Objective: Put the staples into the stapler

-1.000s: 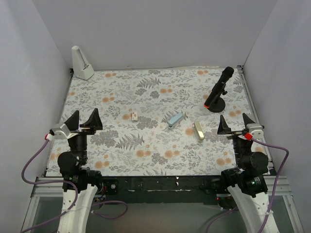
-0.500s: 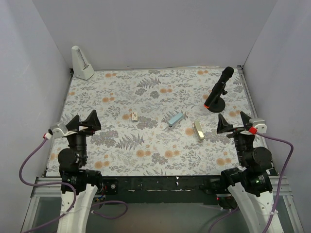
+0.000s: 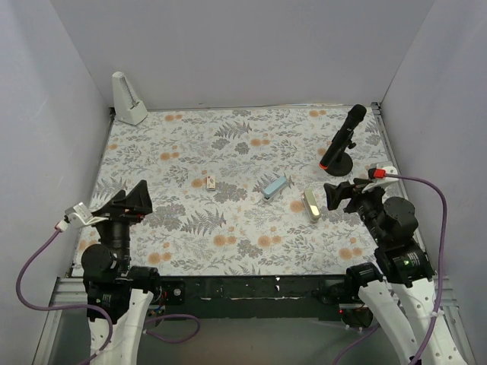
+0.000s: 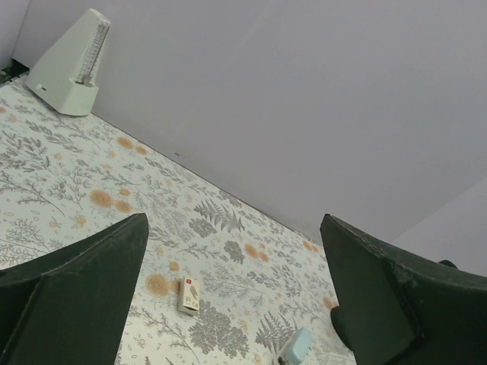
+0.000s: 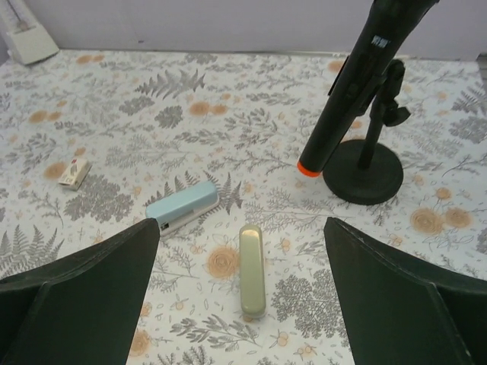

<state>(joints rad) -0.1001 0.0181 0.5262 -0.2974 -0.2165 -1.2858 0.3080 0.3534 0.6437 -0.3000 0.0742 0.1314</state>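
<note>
The stapler [image 5: 183, 207] looks smooth matt plastic, the olive-gold bar [image 5: 252, 269] faintly glossy.

Soft, even light from above fills all three views; the pale walls [image 3: 228, 53] read evenly matte. Shadows on the desk [image 3: 228, 144] are faint and short, clearest under the microphone stand [image 5: 364, 173]. The top view is sharp throughout. In both wrist views the jaws are dark, nearly featureless and slightly soft-edged.
</note>
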